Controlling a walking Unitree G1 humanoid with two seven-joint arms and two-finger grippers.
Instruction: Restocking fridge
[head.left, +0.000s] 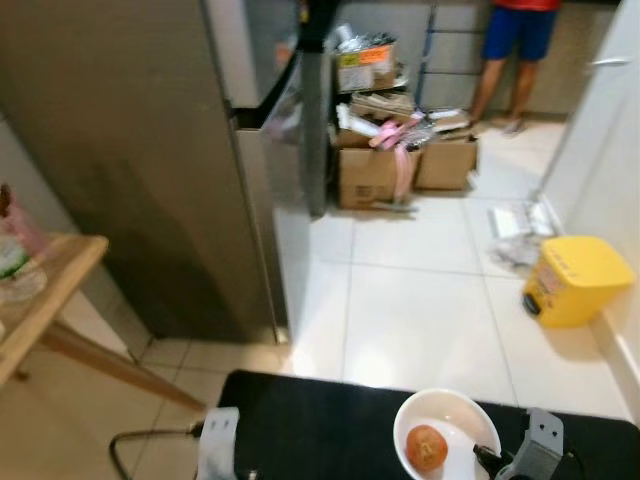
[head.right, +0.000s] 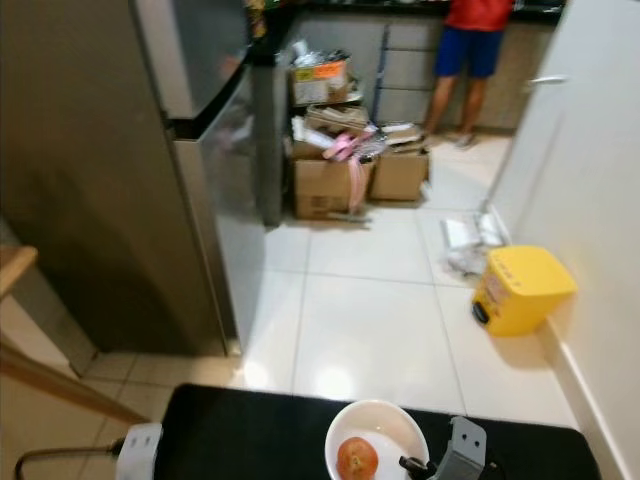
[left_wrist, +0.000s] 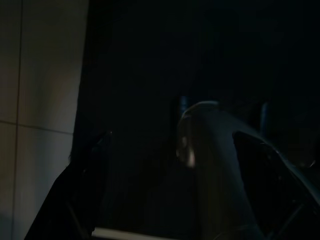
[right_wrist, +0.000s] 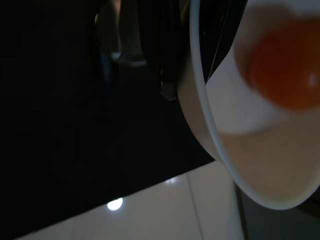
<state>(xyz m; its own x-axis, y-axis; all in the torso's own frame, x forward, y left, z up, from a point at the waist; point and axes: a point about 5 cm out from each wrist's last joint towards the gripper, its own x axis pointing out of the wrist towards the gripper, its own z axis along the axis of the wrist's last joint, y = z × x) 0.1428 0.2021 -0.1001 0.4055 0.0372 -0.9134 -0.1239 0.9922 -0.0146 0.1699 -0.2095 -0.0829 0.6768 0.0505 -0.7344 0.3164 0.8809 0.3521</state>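
A wooden table (head.left: 60, 275) is seen at far left, the fridge (head.left: 140, 170) beside it. The white bowl (head.left: 452, 418) with an orange fruit (head.left: 427, 447) is clamped by the right gripper (head.left: 488, 456). Left gripper (left_wrist: 150, 190): jaw state cannot be told.

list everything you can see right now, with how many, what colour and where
Fridge: one, grey-brown, left of the tiled floor, doors closed.
Bowl: one, white, low in the head views, held at its rim by the right pincer.
Round fruit: one, orange, inside the bowl.
Wooden table: one, light brown, far left.
Cardboard boxes: several, brown, stacked with clutter on the floor past the fridge.
Bin: one, yellow, on the floor by the right wall.
Papers: a few, white, on the floor behind the bin.
Person: one, blue shorts, standing at the far counter.
Right pincer: one, black fingers, at the bowl's rim.
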